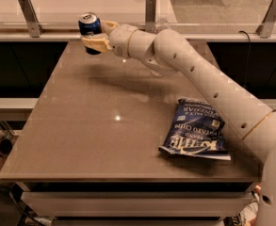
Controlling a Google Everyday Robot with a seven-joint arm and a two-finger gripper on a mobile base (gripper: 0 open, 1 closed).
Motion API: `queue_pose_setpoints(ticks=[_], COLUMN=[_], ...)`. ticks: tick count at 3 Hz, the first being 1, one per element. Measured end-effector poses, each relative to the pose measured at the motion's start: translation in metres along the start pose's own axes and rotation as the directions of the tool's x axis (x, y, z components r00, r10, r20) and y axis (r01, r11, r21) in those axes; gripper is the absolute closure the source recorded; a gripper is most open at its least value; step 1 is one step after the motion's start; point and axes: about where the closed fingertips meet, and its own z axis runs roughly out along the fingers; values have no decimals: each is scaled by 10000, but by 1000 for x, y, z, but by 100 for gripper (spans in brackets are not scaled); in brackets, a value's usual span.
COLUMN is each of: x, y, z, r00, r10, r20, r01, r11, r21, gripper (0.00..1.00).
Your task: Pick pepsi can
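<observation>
Since the gripper [93, 36] is pinching the can [89, 22] around its lower half, the grasp looks made. The can sits upright in the jaws above the far left corner of the table [104, 126] and seems clear of the tabletop, with a faint shadow under it. What appears left is carrying it a little higher. Just past the table's far edge stand a ledge and a metal post [28, 13], so room that way is tight. Upward and over the table's bare middle is open. The chip bag [194, 135] lies at the table's near right, well apart.
</observation>
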Motion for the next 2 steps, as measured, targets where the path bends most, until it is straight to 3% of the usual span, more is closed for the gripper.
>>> queue_pose_setpoints(ticks=[2], x=[-57], y=[-16], z=[-18], r00=[9930], r10=[-1130], r20=[332], r01=[1120], r11=[9933], r21=[295], gripper=[100])
